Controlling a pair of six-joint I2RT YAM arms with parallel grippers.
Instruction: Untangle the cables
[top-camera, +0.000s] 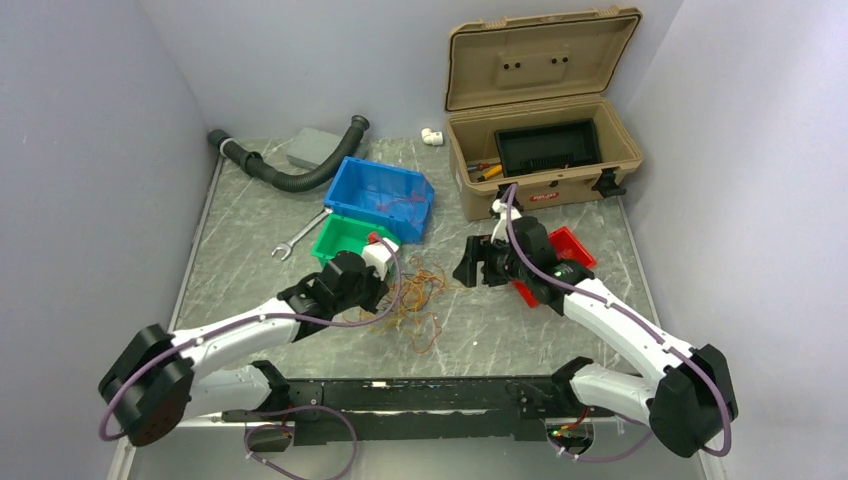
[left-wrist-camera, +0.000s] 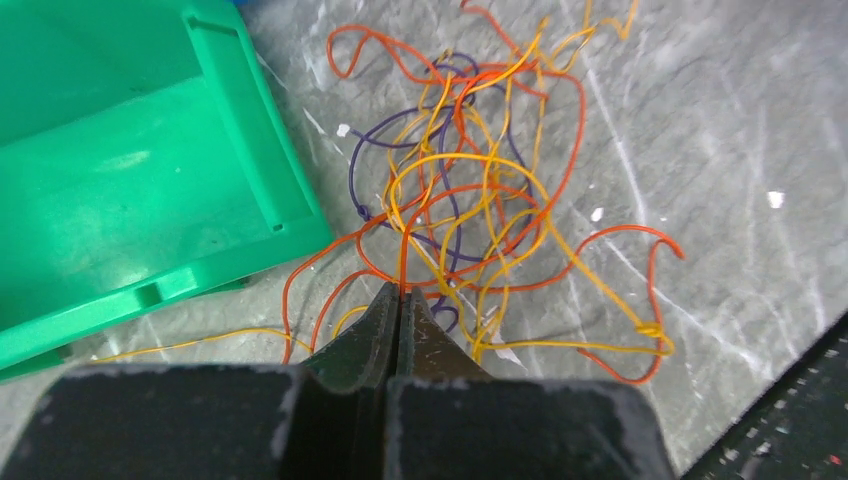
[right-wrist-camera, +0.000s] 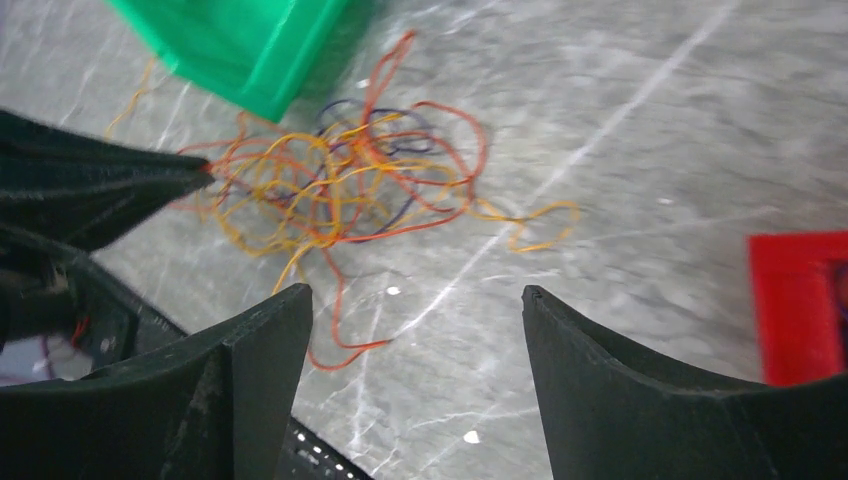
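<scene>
The cables (top-camera: 418, 300) are thin orange, yellow, red and purple wires in a loose tangle on the marble table between the arms. They fill the left wrist view (left-wrist-camera: 480, 200) and lie to the upper left in the right wrist view (right-wrist-camera: 340, 185). My left gripper (left-wrist-camera: 402, 292) is shut on a red-orange wire at the tangle's near edge, beside the green bin (left-wrist-camera: 120, 170). My right gripper (right-wrist-camera: 415, 300) is open and empty, above bare table to the right of the tangle. It shows in the top view (top-camera: 478, 264).
A green bin (top-camera: 345, 238) and a blue bin (top-camera: 380, 195) stand behind the tangle. A red bin (top-camera: 560, 258) sits under my right arm. A wrench (top-camera: 298, 236), a black corrugated hose (top-camera: 290, 170) and an open tan toolbox (top-camera: 545, 150) lie further back.
</scene>
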